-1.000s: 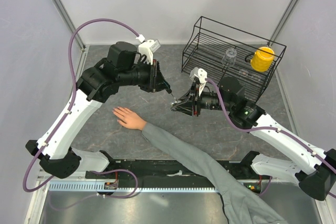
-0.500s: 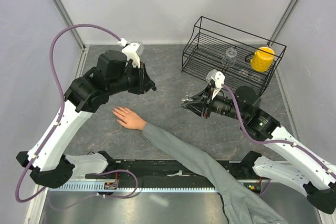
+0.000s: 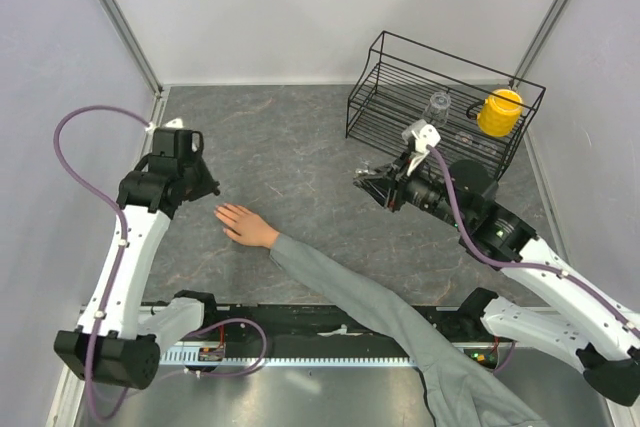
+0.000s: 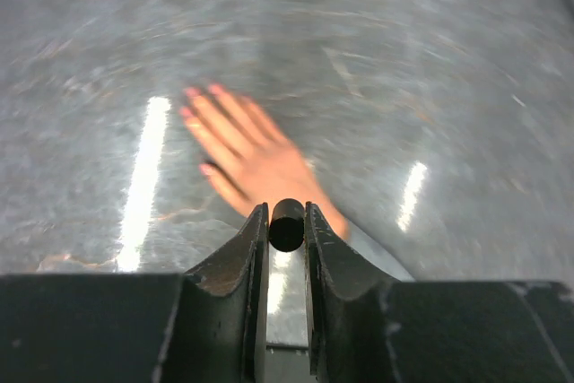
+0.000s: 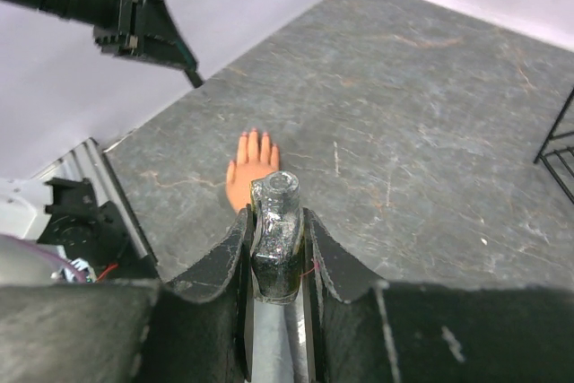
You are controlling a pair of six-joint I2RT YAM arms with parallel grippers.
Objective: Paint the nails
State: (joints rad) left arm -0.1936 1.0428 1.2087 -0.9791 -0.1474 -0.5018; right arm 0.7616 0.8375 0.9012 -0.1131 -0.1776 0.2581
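The left claw (image 4: 287, 221) was pressed onto a dark brush handle (image 4: 287, 224). Within the last second it had swung away from the middle of the worktop (image 3: 300, 137), where it had faced the right claw, and now hung over the worktop just beyond the fingertips of the hand (image 4: 251, 159). The hand lay flat, palm down, its grey sleeve (image 3: 380, 307) trailing to the near edge. The nails (image 4: 193, 91) showed as pinkish tips, too blurred to tell whether any was coated. The right claw (image 5: 276, 232), pinching a small glass bottle (image 5: 274, 190), had drawn back toward the wire rack (image 3: 440, 97). Loading the brush looked finished; the first stroke probably came next.
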